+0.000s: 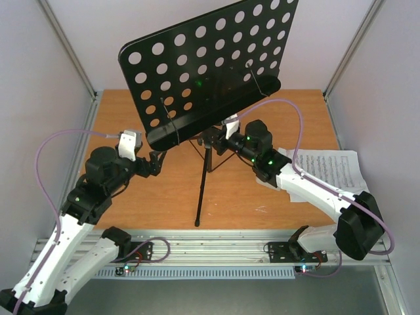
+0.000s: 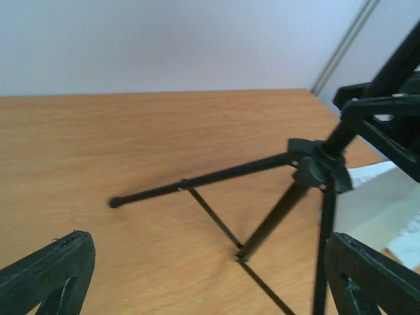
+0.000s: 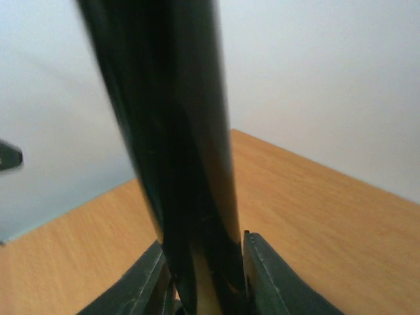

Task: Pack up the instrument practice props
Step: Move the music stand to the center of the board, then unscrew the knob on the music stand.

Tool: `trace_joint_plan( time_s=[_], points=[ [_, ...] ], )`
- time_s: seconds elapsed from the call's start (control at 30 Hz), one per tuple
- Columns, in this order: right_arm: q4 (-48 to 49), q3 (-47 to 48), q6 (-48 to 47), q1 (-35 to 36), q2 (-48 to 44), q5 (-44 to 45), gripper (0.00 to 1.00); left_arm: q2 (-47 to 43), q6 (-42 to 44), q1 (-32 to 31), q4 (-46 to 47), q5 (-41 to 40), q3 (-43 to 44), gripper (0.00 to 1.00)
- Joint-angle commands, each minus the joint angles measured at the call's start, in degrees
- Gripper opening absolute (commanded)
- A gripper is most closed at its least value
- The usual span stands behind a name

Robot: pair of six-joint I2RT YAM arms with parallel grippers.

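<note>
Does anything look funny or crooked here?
Yes. The music stand's desk looks slanted in the top view, not square with the table. The sheet of music lies on the table, partly under the right arm, not on the stand.

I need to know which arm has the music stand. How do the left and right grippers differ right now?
The right gripper is shut on the music stand at its pole; the left gripper is wide open and holds nothing. The right gripper touches the stand; the left gripper only faces its tripod legs across a gap. Both sit beside the stand above the wooden table, one on each side.
</note>
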Motion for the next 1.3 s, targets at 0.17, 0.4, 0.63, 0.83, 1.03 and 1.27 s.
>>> trace_joint_plan(
  time_s=[0.17, 0.4, 0.63, 0.83, 1.03, 1.27],
  points=[
    [-1.13, -3.40, 5.78, 1.14, -5.03, -0.78, 0.62, 0.58, -17.89, 0.41, 10.72, 11.32, -7.48, 0.96],
    [-2.27, -9.23, 5.77, 1.11, -11.89, 4.27, 0.83, 8.43, -18.39, 0.35, 18.61, 24.15, -7.22, 0.86],
    [-21.47, -8.90, 9.40, 1.11, -25.95, 9.79, 0.89, 19.20, -17.24, 0.24, 23.36, 32.16, -1.83, 0.80],
    [-40.07, -6.78, 10.29, 1.07, -35.07, 12.62, 0.91, 27.86, -21.20, 0.24, 32.66, 34.94, 0.86, 0.73],
    [-46.32, -7.78, 12.08, 1.04, -41.25, 12.34, 0.91, 32.83, -24.47, 0.24, 38.14, 36.24, 2.06, 0.61],
    [-47.20, -8.89, 13.58, 1.12, -43.56, 11.62, 0.91, 35.61, -22.94, 0.24, 37.34, 37.44, 3.26, 0.48]
  ],
)
